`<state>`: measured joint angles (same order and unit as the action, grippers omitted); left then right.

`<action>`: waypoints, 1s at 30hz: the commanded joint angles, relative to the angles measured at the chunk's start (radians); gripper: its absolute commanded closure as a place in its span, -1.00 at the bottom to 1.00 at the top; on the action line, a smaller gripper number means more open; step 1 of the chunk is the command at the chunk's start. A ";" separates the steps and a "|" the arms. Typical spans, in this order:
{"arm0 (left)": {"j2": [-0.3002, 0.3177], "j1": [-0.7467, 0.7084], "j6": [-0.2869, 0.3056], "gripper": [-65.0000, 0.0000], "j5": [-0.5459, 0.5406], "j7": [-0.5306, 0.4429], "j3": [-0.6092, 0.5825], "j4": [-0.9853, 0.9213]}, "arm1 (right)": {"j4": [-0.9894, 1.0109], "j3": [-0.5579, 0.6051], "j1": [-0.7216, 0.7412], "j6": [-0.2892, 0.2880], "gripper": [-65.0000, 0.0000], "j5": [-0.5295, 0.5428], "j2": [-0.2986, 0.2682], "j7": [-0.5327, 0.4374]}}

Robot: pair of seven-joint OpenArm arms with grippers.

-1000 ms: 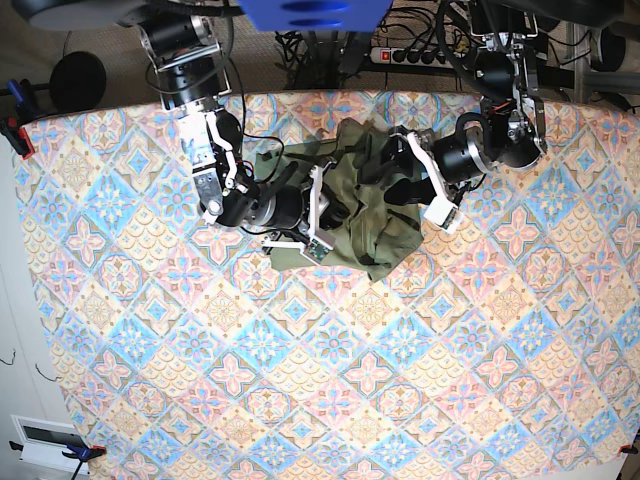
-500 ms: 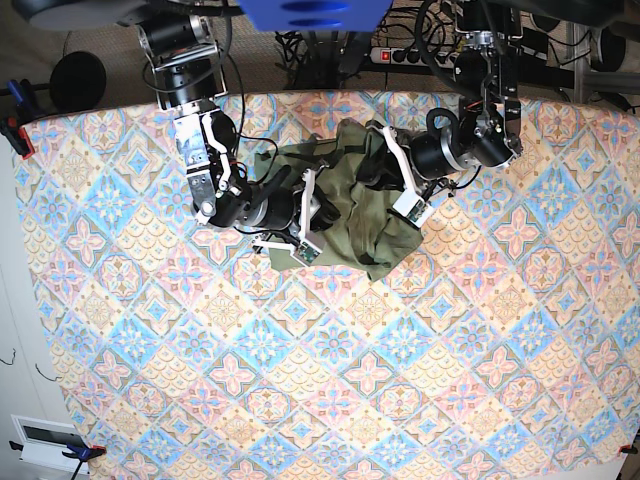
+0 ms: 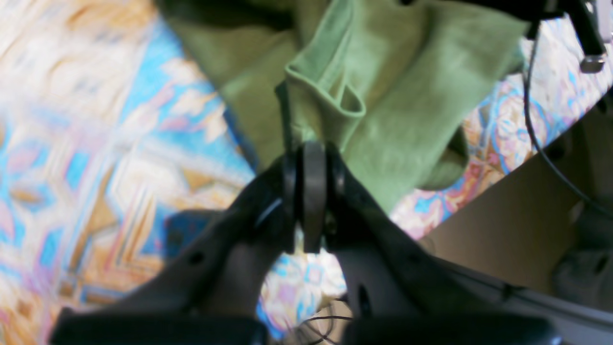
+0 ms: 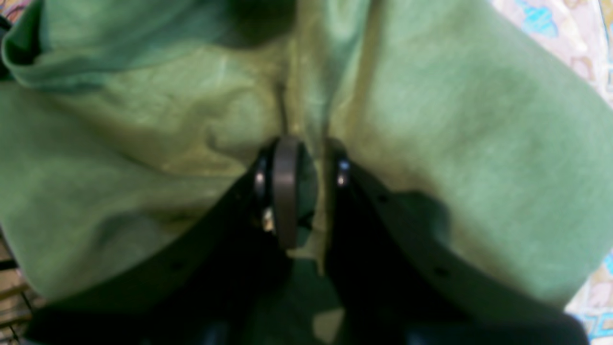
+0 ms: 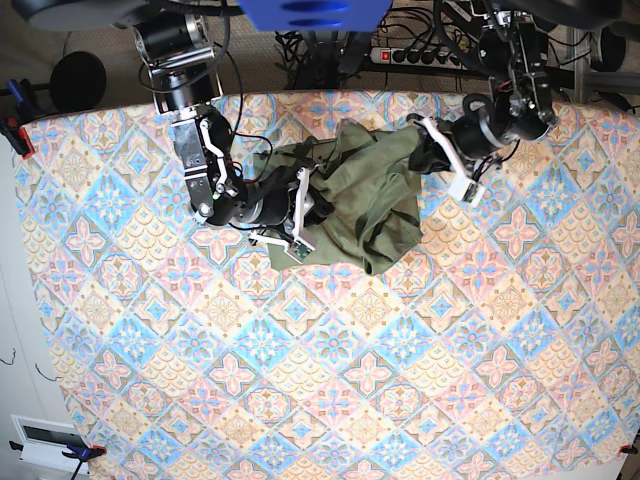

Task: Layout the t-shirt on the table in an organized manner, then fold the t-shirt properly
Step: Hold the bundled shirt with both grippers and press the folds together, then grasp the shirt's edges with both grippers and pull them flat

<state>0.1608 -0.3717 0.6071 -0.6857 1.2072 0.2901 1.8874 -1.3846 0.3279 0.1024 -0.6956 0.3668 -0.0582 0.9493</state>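
Observation:
The olive-green t-shirt [image 5: 360, 205] lies crumpled near the far middle of the patterned table [image 5: 350, 380]. My left gripper [image 5: 422, 150] is at the shirt's upper right corner, shut on a hemmed fold of it. In the left wrist view its fingertips [image 3: 312, 148] pinch the t-shirt [image 3: 407, 96] above the table [image 3: 96, 120]. My right gripper [image 5: 310, 205] lies on the shirt's left side. The right wrist view shows that gripper [image 4: 306, 143] shut on a ridge of the t-shirt [image 4: 143, 143], which fills the frame.
A power strip with cables [image 5: 410, 55] lies on the floor beyond the far edge. Clamps [image 5: 15, 130] hold the cloth at the left edge. A white box [image 5: 45, 435] sits at the near left corner. The table's far edge [image 3: 479, 201] runs close to my left gripper.
My left gripper moved right and toward the far edge and closed on the shirt. The right gripper shifted slightly left, still holding fabric.

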 commanded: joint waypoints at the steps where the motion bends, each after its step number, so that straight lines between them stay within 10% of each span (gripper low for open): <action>1: 0.007 -0.011 0.007 1.00 -0.045 -0.031 0.021 0.024 | 0.000 0.000 0.013 -0.003 0.72 -0.007 0.001 0.006; 30: 0.009 -0.074 0.007 1.00 -0.248 -0.048 0.122 -0.010 | -0.399 0.010 -0.149 -0.003 0.72 -0.131 -0.064 0.130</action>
<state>0.1627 -0.4496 0.6071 -0.9077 1.1744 0.4065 1.8580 -1.7615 0.3397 -0.0635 -0.6960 0.2195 -0.1207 1.1007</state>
